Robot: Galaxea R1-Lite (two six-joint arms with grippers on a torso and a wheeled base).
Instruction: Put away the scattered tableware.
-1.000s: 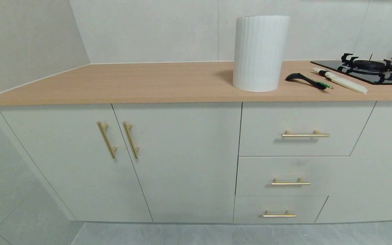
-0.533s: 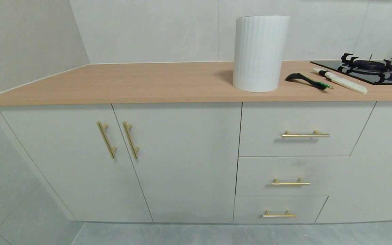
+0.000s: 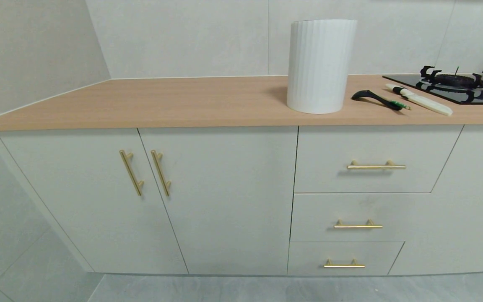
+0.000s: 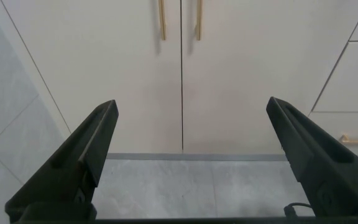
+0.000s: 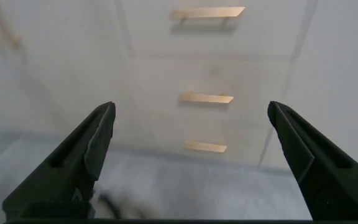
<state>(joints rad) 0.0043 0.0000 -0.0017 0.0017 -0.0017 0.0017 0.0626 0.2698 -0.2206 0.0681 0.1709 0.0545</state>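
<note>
A pale tiled kitchen wall backs a long wooden worktop point(image 3: 183, 102) that runs across the upper half of the head view, with cupboard doors point(image 3: 149, 197) below it at lower left and a stack of drawers point(image 3: 371, 147) at lower right. The scattered tableware lies at the upper right of the frame: a black ladle point(image 3: 373, 98) just beside the base of a tall white ribbed holder point(image 3: 319, 67), and a cream utensil point(image 3: 424, 102), possibly a knife or a spatula, between the ladle and the hob point(image 3: 451, 86). Nothing has been picked up yet. The left gripper point(image 4: 191, 107) hangs low facing the cupboard doors, its fingers spread wide and empty; the right gripper point(image 5: 191, 109) faces the drawers, fingers likewise released with nothing between them. The step in hand looks like the approach. The right arm seems the nearer choice, and it would need to reach for the middle drawer's handle, below the worktop. It would do well to close on the drawer's slim handle near the middle, then pull the drawer open before picking up the ladle
</note>
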